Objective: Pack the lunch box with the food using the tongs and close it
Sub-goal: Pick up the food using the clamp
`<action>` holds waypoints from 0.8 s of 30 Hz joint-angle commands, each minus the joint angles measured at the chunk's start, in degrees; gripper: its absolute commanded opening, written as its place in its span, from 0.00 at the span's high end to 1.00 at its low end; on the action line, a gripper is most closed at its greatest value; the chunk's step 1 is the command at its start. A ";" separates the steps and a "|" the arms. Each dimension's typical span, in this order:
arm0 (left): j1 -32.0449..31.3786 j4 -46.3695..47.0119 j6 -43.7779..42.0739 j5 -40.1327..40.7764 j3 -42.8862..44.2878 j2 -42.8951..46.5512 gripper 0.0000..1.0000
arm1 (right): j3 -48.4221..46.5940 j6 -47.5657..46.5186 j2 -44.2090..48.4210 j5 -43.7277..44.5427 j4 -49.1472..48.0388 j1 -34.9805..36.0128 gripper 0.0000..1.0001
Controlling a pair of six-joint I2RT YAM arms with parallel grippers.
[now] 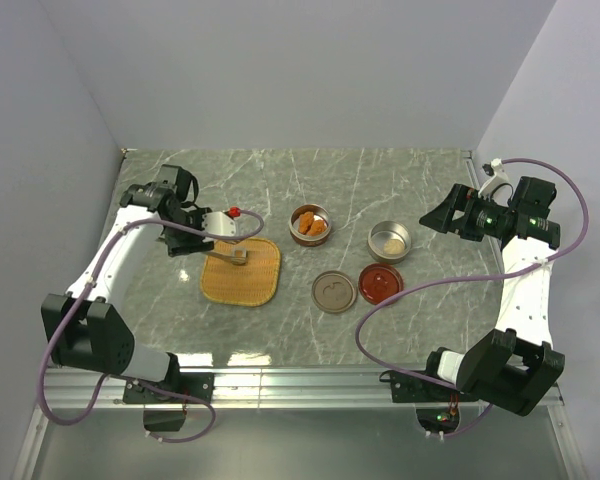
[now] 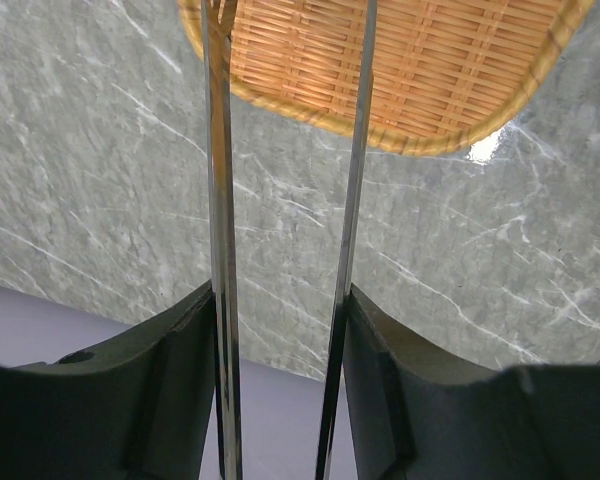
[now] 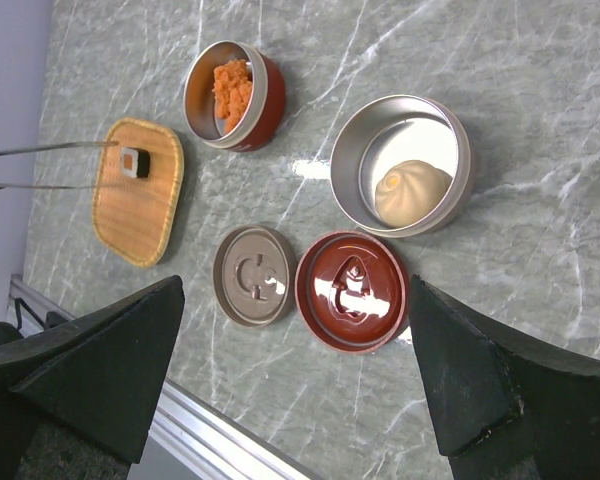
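Observation:
My left gripper (image 2: 280,310) is part open, holding the tongs (image 2: 220,200), one silver arm against each finger. The tongs reach out over the orange woven tray (image 2: 450,80). In the right wrist view their tips (image 3: 98,146) stand apart right beside the black-sided sushi piece with a white and orange face on the tray (image 3: 130,215); I cannot tell whether they touch it. Orange nuggets (image 3: 232,88) fill the red bowl (image 3: 265,95). A pale ball (image 3: 412,190) lies in the silver bowl (image 3: 380,115). My right gripper (image 3: 295,290) hangs open and empty, high at the right (image 1: 435,215).
A brown lid (image 3: 253,275) and a glossy red lid (image 3: 352,290) lie side by side near the front edge, between the tray and the silver bowl. A metal rail (image 1: 310,378) runs along the table's near edge. Grey walls close in the left, right and back.

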State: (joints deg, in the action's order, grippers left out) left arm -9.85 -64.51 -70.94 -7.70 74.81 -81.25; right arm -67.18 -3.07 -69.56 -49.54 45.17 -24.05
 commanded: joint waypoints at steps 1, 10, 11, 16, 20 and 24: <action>-0.26 1.31 -0.52 -0.56 0.34 -0.83 0.47 | -1.73 -0.27 0.83 0.06 -0.26 -0.38 0.00; -0.44 3.16 -0.52 1.02 0.08 -3.38 0.48 | -1.55 -0.53 0.83 0.32 -0.17 -0.38 0.00; -0.44 3.34 -0.52 1.37 -0.27 -3.56 0.48 | -1.55 -0.53 0.74 0.32 -0.17 -0.38 0.00; -0.52 4.22 -0.61 2.43 -1.15 -3.47 0.50 | -1.55 -0.44 0.48 0.23 -0.34 -0.38 0.00; -0.61 4.13 -0.69 2.43 -1.24 -3.21 0.56 | -1.55 -0.44 0.39 0.06 -0.43 -0.38 0.00; -1.14 3.69 0.09 2.17 -0.63 -3.12 0.62 | -1.55 -0.44 0.39 -0.12 -0.52 -0.38 0.00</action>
State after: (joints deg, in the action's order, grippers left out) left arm -10.39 -60.97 -70.87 -5.06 73.49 -85.21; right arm -67.18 -3.07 -69.56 -49.17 45.17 -24.05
